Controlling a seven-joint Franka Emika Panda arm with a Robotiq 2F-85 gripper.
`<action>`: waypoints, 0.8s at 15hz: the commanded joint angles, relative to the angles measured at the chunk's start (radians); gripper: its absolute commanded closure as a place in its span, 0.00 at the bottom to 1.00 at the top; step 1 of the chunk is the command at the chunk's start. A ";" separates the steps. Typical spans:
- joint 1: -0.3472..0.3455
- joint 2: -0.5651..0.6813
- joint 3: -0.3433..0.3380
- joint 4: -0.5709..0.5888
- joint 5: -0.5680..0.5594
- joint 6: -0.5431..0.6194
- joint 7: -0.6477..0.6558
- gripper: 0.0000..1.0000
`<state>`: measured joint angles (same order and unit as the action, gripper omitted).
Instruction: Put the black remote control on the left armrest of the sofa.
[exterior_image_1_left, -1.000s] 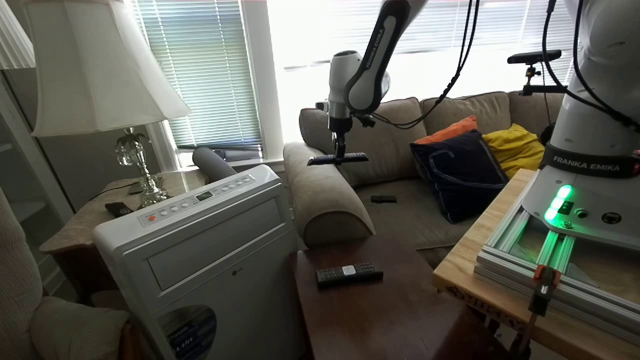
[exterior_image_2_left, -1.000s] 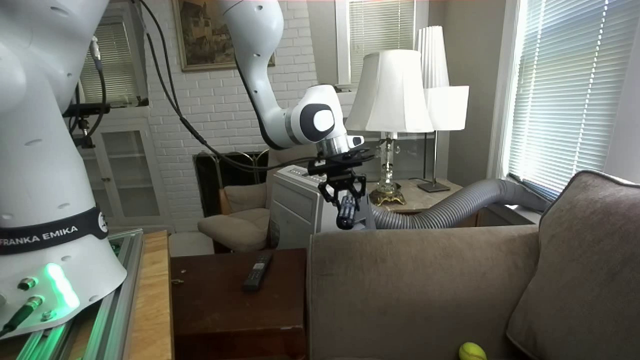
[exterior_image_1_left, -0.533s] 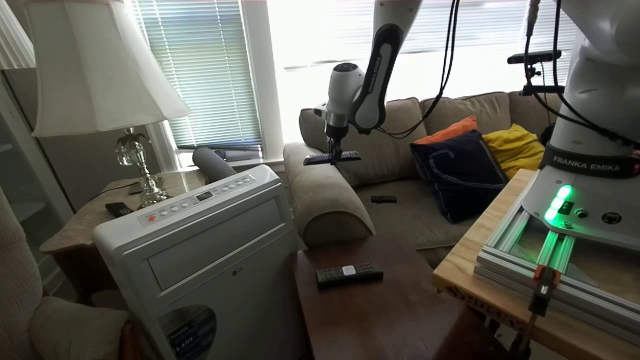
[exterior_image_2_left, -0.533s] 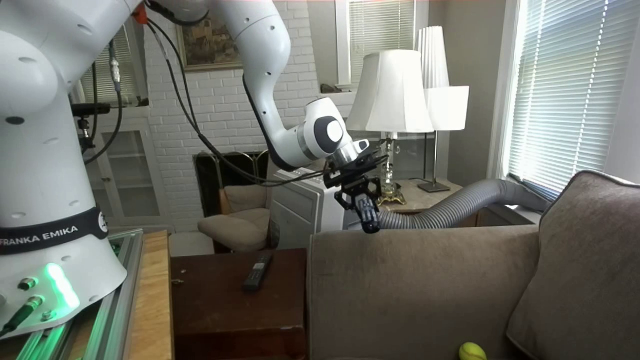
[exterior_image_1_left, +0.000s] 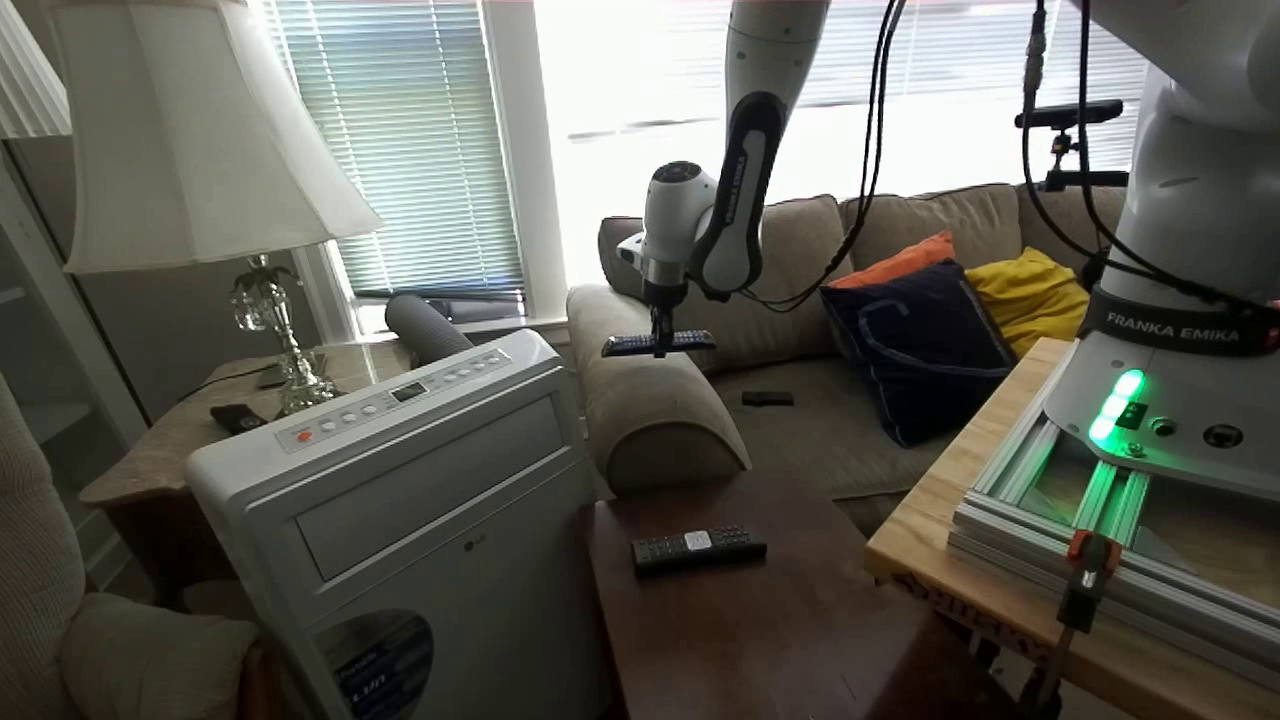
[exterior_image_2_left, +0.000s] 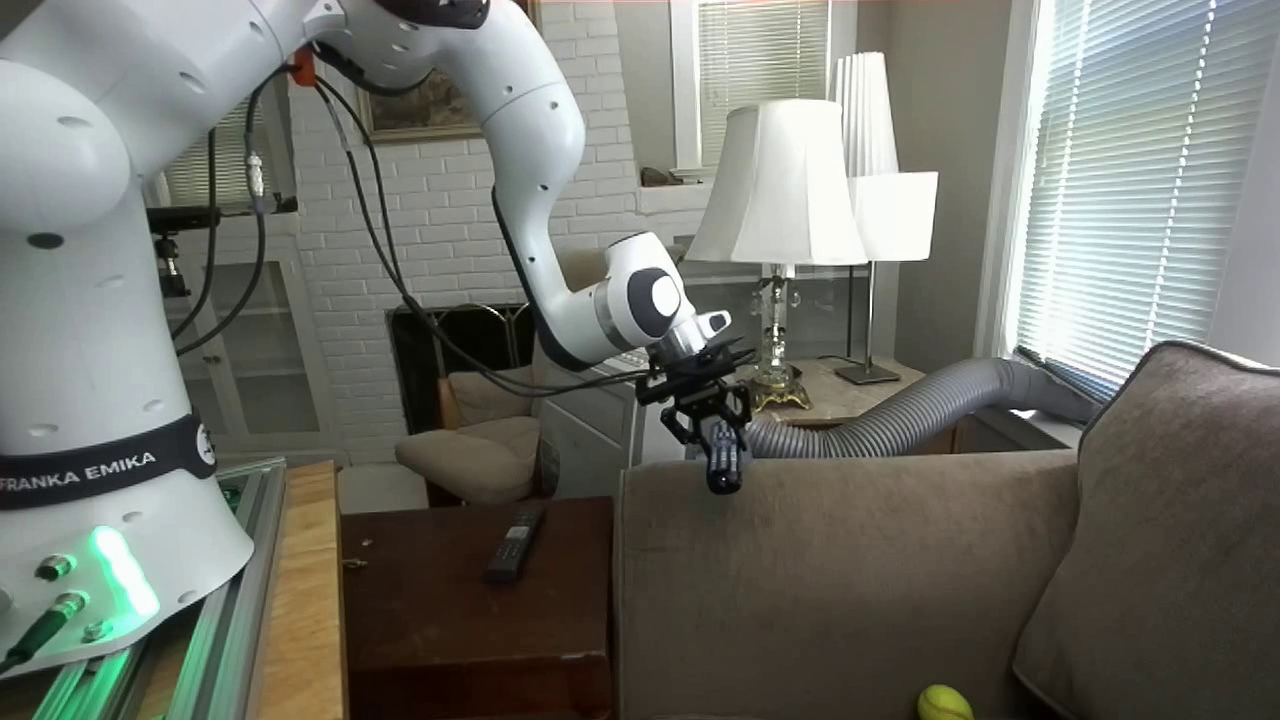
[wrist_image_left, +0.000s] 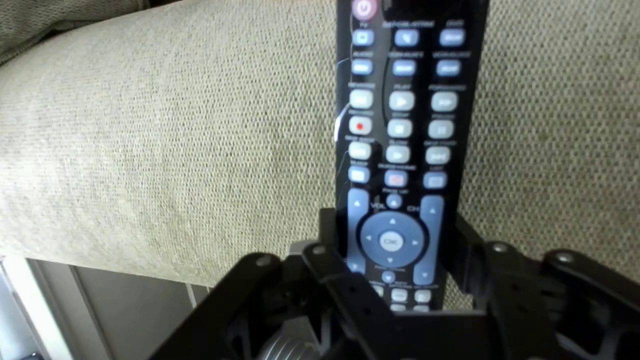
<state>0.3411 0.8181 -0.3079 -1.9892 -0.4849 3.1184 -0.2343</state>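
Bright window blinds (exterior_image_1_left: 410, 150) back the grey-brown sofa (exterior_image_1_left: 800, 440), and a white LG portable air conditioner (exterior_image_1_left: 470, 510) stands near its rolled left armrest (exterior_image_1_left: 640, 400). I have the black remote control (wrist_image_left: 402, 145) in the tool (wrist_image_left: 392, 240): its jaws press in on both long edges by the round direction pad, parted only by the remote's width. The remote sits over the armrest, buttons up and crosswise to the padded roll. In both exterior views an end seems to reach toward the seat side; I cannot tell whether the underside touches the fabric.

I judge this to be the final lowering, with the set-down and release left. I'd want the remote's middle over the crown of the roll, so a small shift outward may help; turning it along the arm might give it a steadier rest. Then I'd ease down, level, until the padding takes the weight, part the jaws just enough to clear both edges, and lift straight up. Letting go high, or off the crown, could tip it down to the seat, where what looks like a small black remote (exterior_image_1_left: 767, 398) lies. I'd leave that alone, and likewise the keypad remote (exterior_image_1_left: 698, 549) on the brown wooden surface (exterior_image_1_left: 750, 640).
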 joint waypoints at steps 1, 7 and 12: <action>-0.050 0.025 0.072 0.050 0.030 -0.050 -0.008 0.73; -0.110 0.046 0.151 0.083 0.030 -0.093 -0.015 0.73; -0.147 0.067 0.189 0.106 0.032 -0.112 -0.019 0.73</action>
<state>0.2246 0.8604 -0.1517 -1.9219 -0.4823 3.0330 -0.2331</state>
